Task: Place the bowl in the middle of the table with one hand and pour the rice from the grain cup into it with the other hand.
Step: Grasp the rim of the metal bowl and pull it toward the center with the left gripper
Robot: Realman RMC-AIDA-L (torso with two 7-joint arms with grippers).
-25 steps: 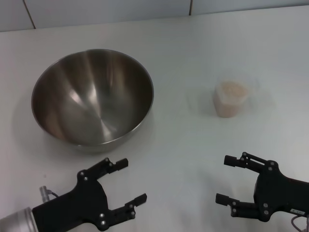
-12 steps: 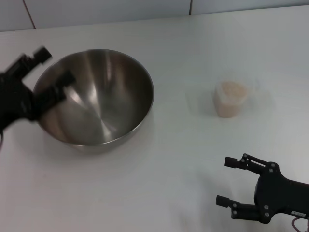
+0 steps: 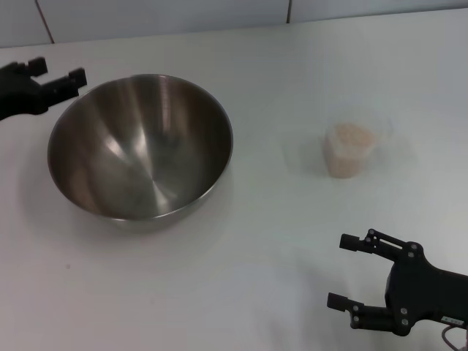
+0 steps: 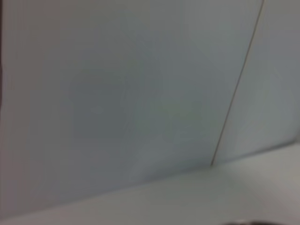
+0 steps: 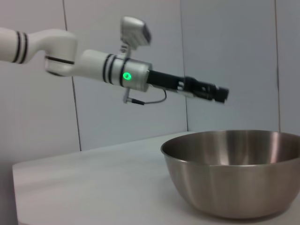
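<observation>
Left pincer: While it hangs above the far-left rim of the steel mixing bowl, the left pincer has its two prongs spread apart and holds nothing; the right wrist view shows it raised clear of the rim, not touching.
Right pincer: the right pincer sits low at the near right of the counter, prongs apart and empty, well apart from the cup.
Bowl: upright and empty on the left half of the counter, so by my judgement not yet in the middle.
Grain cup: the clear grain cup stands upright right of the bowl, apart from it, filled near the top with rice.
Risk, rim grip: the bowl wall is thin, smooth and curved; a prong landing shallow on the rim could slip off, or tip the bowl up on its rounded base.
Risk, dragging: a one-sided hold may let the bowl swivel as it moves and swing toward the cup, knocking the rice over.
Risk, pouring: the cup walls are faint and the cup is full, so a skewed or hard squeeze could spill grains before it reaches the bowl.
Hidden: the left wrist view shows only wall and a strip of counter, no prongs and almost no bowl.
Cut off: the left arm leaves the head view at its edge.
Hard to make out: the cup's rim and outline against the white counter.
</observation>
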